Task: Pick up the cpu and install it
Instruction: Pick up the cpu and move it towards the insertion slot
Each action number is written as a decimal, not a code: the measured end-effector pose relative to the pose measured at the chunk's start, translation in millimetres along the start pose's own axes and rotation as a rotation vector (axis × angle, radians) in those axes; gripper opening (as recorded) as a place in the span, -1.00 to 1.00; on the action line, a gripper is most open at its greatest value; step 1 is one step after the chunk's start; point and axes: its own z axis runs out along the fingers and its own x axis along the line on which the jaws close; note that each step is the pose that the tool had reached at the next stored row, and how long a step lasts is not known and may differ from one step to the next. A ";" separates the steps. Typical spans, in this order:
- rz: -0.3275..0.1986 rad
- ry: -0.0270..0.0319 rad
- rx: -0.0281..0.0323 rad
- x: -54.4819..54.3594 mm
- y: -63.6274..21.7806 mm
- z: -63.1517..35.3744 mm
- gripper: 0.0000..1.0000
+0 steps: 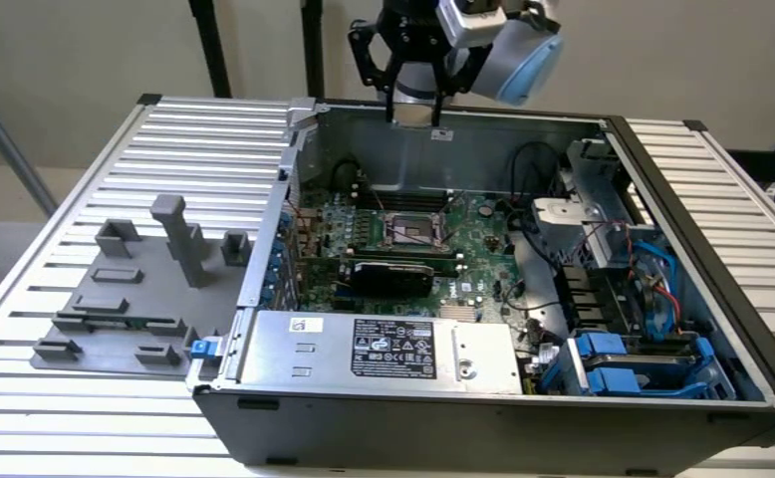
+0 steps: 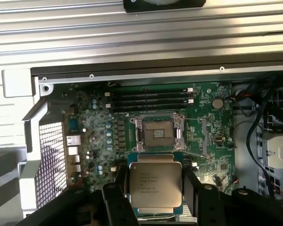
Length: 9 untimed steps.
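The gripper (image 2: 155, 189) is gripping the cpu (image 2: 155, 181) by two opposite edges, its jaws spread to the chip's width. It is hovering above the computer case's (image 1: 494, 134) motherboard, short of its empty socket (image 2: 156, 133). The chip is likely light, stiff, slick-topped and fragile underneath, so an edge hold suits it.

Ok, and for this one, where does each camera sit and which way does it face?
Exterior view: off the arm, raised beyond the power supply end of the case, looking down into it; the gripper and arm hang high above.
Wrist view: on the wrist, looking down past the fingers, which hold the cpu, onto the motherboard.
Shared: the motherboard and its socket.
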 end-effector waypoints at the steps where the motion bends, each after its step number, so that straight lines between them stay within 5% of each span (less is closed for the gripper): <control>1: 0.000 -0.0002 0.0001 -1.8 2.6 1.7 0.10; 9: -0.012 -0.0009 0.0057 -16.8 11.1 16.5 0.10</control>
